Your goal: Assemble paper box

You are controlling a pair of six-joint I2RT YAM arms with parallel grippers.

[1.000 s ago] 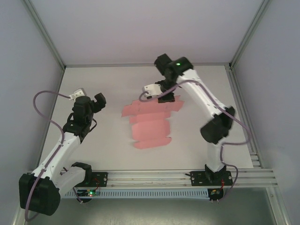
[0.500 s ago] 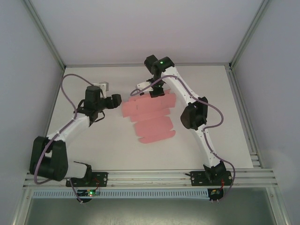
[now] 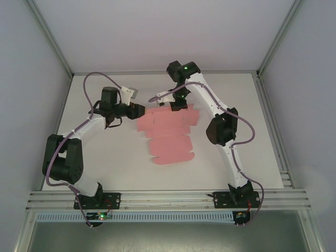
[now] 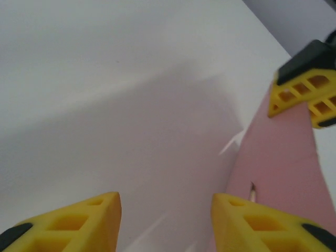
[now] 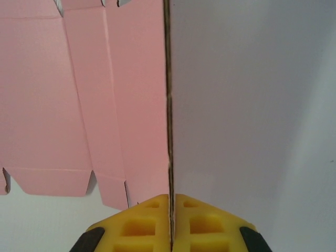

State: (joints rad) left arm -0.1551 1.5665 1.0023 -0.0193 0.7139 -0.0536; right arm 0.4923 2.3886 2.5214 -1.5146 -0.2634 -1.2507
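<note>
The left arm stretches low across the table (image 3: 121, 173) with its forearm nearly level. The left gripper (image 3: 138, 111) points at the left edge of the paper box (image 3: 169, 137), a flat pink card sheet lying mid-table, and its fingers (image 4: 79, 220) stand wide apart around nothing. The right arm reaches far forward and bends down over the sheet's far edge. There the right gripper (image 5: 170, 210) pinches the card, which shows edge-on between the tightly closed fingers.

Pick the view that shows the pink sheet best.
Top external: nearly all the sheet shows, flaps included. Right wrist gives a few panels and the edge pinched in the right gripper; left wrist, one strip.
</note>
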